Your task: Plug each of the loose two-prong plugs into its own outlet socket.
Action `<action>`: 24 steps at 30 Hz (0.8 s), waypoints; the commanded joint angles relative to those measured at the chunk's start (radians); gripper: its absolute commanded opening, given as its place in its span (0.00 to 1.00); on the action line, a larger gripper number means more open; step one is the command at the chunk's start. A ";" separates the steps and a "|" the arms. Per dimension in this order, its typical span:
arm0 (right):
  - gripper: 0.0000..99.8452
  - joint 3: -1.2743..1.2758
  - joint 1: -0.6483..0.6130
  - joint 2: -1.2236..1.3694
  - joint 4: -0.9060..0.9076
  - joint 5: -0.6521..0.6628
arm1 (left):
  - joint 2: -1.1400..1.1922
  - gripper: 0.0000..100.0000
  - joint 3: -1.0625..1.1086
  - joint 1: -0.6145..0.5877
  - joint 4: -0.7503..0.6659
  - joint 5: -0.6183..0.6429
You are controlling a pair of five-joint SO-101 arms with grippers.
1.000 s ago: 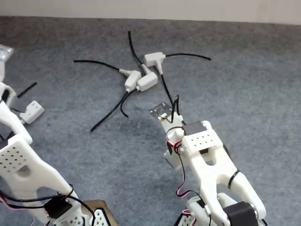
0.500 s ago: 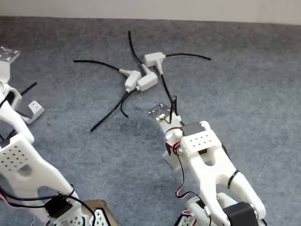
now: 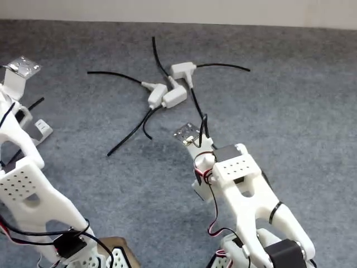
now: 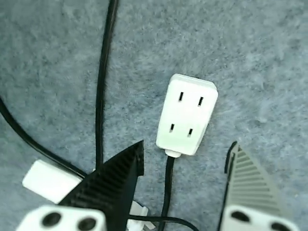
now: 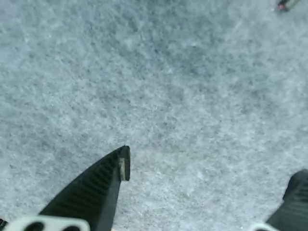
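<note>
Partly hidden behind left arm (image 3: 22,184): outlet block (image 3: 41,129) — two slot pairs counted. Three connectors (image 3: 174,96) clustered. Left gripper (image 4: 186,147), right gripper (image 5: 211,161) held spread, empty.

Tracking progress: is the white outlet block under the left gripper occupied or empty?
Empty. The outlet block lies face up, both pairs of slots bare, no plug in them, beneath the open left gripper.
</note>
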 commanded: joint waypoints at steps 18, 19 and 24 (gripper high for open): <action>0.46 -0.021 -0.012 -0.004 -0.002 0.012 | 0.120 0.28 0.010 0.013 0.003 -0.129; 0.46 -0.021 -0.012 -0.004 -0.002 0.012 | 0.120 0.28 0.007 0.013 0.000 -0.129; 0.46 -0.019 -0.012 -0.004 -0.001 0.012 | 0.119 0.28 0.005 0.008 -0.080 -0.107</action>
